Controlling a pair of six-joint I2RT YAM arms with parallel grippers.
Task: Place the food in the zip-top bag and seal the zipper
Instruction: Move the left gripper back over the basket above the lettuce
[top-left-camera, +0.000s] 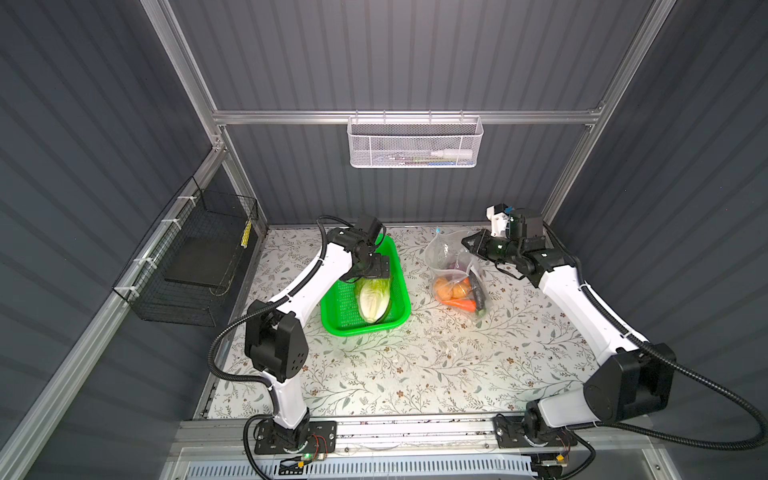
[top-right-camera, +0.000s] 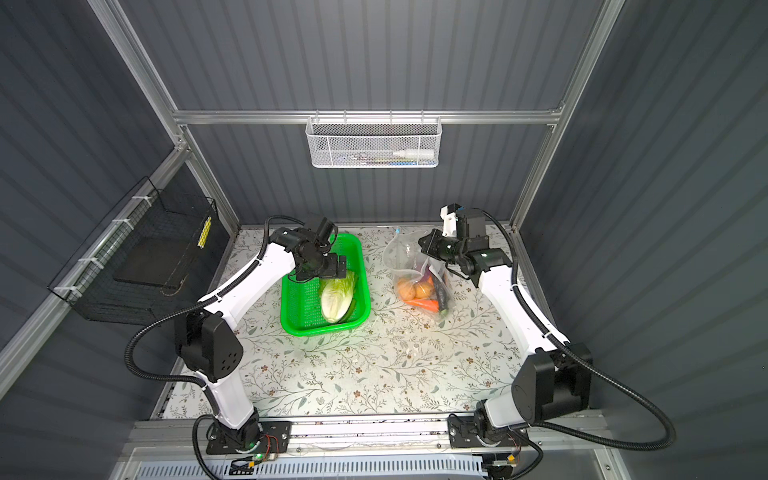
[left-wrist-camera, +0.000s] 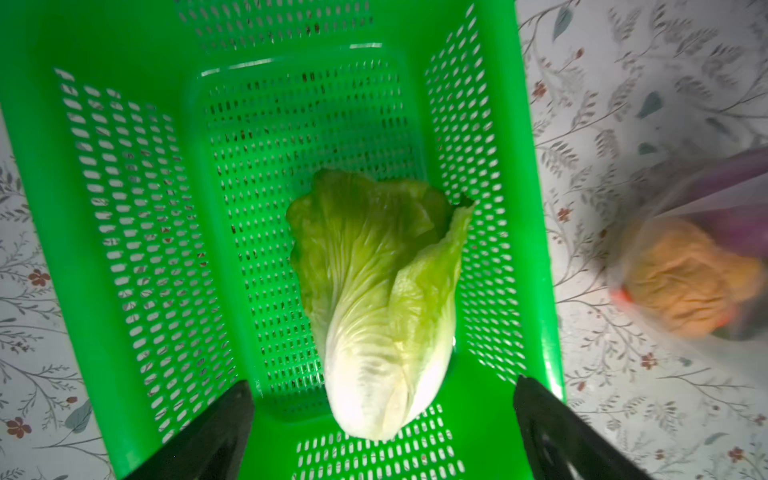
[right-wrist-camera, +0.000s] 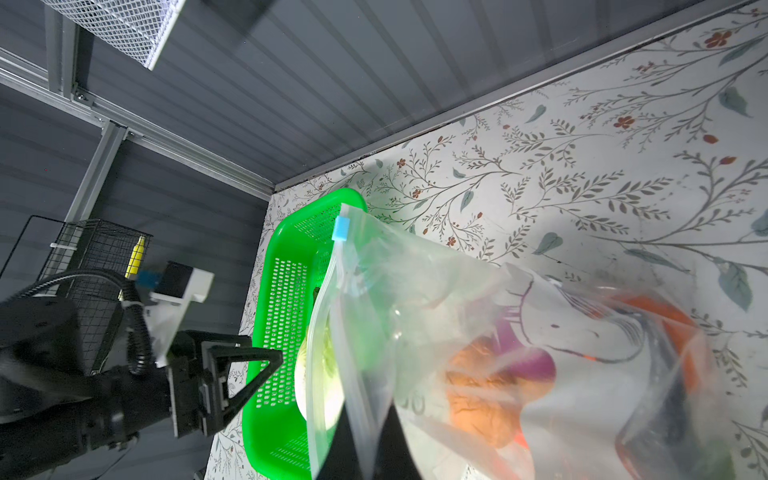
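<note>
Napa cabbage (top-left-camera: 372, 301) lies in the green basket (top-left-camera: 405, 305), near the part-filled zip-top bag (top-left-camera: 451, 257).
Left gripper (top-left-camera: 374, 272) gapes empty over it; right gripper (top-left-camera: 471, 245) pinches the bag's mouth. Floral tabletop (top-left-camera: 415, 365), grey ribbed walls; the right wrist view shows the blue slider (right-wrist-camera: 341, 228) close.

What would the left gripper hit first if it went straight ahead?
Probably the pale-green leafy toy cabbage lying in the bright green perforated plastic basket; the open left gripper points at it.
</note>
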